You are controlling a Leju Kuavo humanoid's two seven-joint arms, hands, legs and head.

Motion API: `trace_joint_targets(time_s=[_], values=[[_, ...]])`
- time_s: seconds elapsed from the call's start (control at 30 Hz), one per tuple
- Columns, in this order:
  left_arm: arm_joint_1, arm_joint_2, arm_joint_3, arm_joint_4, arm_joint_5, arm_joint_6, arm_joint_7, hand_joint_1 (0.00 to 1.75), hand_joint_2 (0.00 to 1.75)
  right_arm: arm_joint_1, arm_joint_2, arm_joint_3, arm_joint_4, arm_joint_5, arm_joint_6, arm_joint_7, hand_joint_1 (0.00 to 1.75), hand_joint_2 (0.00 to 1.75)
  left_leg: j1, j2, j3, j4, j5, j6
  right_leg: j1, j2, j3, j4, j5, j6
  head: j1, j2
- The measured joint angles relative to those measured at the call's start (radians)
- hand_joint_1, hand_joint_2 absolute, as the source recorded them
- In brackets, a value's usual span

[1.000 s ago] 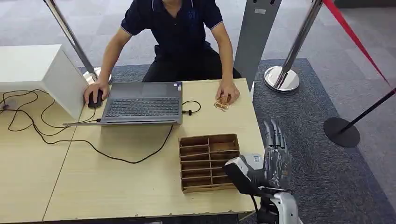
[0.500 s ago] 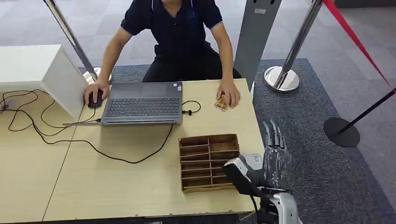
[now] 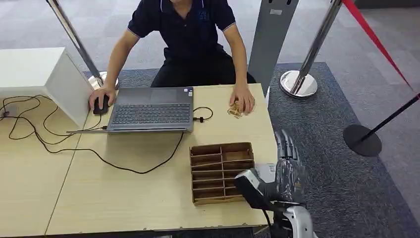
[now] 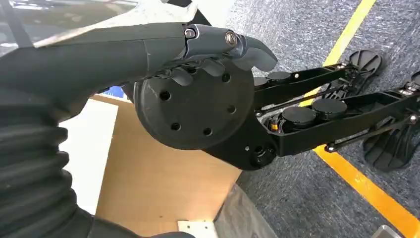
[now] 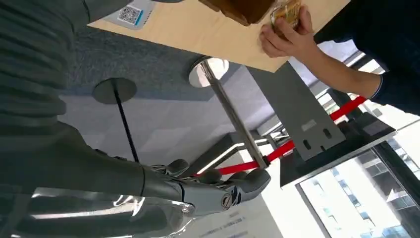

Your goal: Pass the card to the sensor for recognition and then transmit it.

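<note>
From my head, the pale wood-grain table [image 3: 124,193] lay below me, and my right hand [image 3: 287,166] stood upright at its near right corner, dark fingers [image 3: 286,146] straight, close side by side, holding nothing. Just left of it sat the brown slotted cardboard organizer [image 3: 222,172]. Farther off lay a flat grey laptop [image 3: 151,110] with a thin black cable [image 3: 124,166] curling across the wood. A person's hand [image 3: 243,101] rested on a small golden, crinkled thing [image 3: 234,110] at the far right edge; the other hand covered a black mouse [image 3: 101,105]. Chrome posts [image 3: 317,42] with a red belt [image 3: 374,39] stood on the speckled grey carpet [image 3: 341,193]. I could not make out the card itself.

Against a second before, my right hand had drifted a little left and nearer; the person's fingers had straightened on the golden thing.

At my left wrist, my left hand [image 4: 198,44] showed smooth grey fingers curled in close on nothing, above a yellow floor stripe [image 4: 366,186].

At my right wrist, my right hand's fingers [image 5: 218,191] reached out, slightly bent, with nothing in them, and the person's hand [image 5: 287,37] lay on the golden thing [image 5: 286,12] on the tabletop.
</note>
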Motion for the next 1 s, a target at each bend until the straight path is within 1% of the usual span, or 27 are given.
trace_joint_targets(time_s=[0.13, 0.3, 0.4, 0.57, 0.9, 0.97, 1.0], values=[[0.000, 0.000, 0.000, 0.000, 0.000, 0.000, 0.000, 0.00, 1.75, -0.001, 0.000, 0.003, 0.007, 0.001, 0.000, 0.000, 0.00, 1.75, 0.000, 0.000, 0.000, 0.000, 0.000, 0.000, 0.000, 0.000, 0.000, 0.000, 0.000, 0.000, 0.000, 0.000], [0.000, 0.000, 0.000, 0.000, 0.000, 0.000, 0.000, 0.00, 1.75, -0.018, 0.001, 0.027, 0.019, -0.007, 0.000, -0.018, 0.00, 1.75, 0.000, 0.000, 0.000, 0.000, 0.000, 0.000, 0.000, 0.000, 0.000, 0.000, 0.000, 0.000, 0.000, 0.000], [0.000, 0.000, 0.000, 0.000, 0.000, 0.000, 0.000, 0.00, 1.75, -0.034, 0.005, 0.049, 0.033, 0.009, 0.000, -0.019, 0.00, 1.75, 0.000, 0.000, 0.000, 0.000, 0.000, 0.000, 0.000, 0.000, 0.000, 0.000, 0.000, 0.000, 0.000, 0.000], [-0.001, 0.001, 0.000, 0.000, 0.000, 0.000, -0.003, 0.00, 1.75, -0.079, 0.002, 0.106, 0.070, 0.087, 0.000, 0.044, 0.00, 1.75, 0.000, 0.000, 0.000, 0.000, 0.000, 0.000, 0.000, 0.000, 0.000, 0.000, 0.000, 0.000, 0.000, 0.000], [-0.001, 0.001, 0.000, 0.000, 0.000, 0.000, -0.003, 0.00, 1.75, -0.079, 0.002, 0.106, 0.070, 0.087, 0.000, 0.044, 0.00, 1.75, 0.000, 0.000, 0.000, 0.000, 0.000, 0.000, 0.000, 0.000, 0.000, 0.000, 0.000, 0.000, 0.000, 0.000], [-0.001, 0.001, 0.000, 0.000, 0.000, 0.000, -0.004, 0.00, 1.75, -0.086, -0.001, 0.116, 0.074, 0.101, 0.000, 0.058, 0.00, 1.75, 0.000, 0.000, 0.000, 0.000, 0.000, 0.000, 0.000, 0.000, 0.000, 0.000, 0.000, 0.000, 0.000, 0.000], [-0.001, 0.001, 0.000, 0.000, 0.000, 0.000, -0.005, 0.00, 1.75, -0.093, -0.004, 0.126, 0.079, 0.122, 0.002, 0.075, 0.00, 1.75, 0.000, 0.000, 0.000, 0.000, 0.000, 0.000, 0.000, 0.000, 0.000, 0.000, 0.000, 0.000, 0.000, 0.000]])
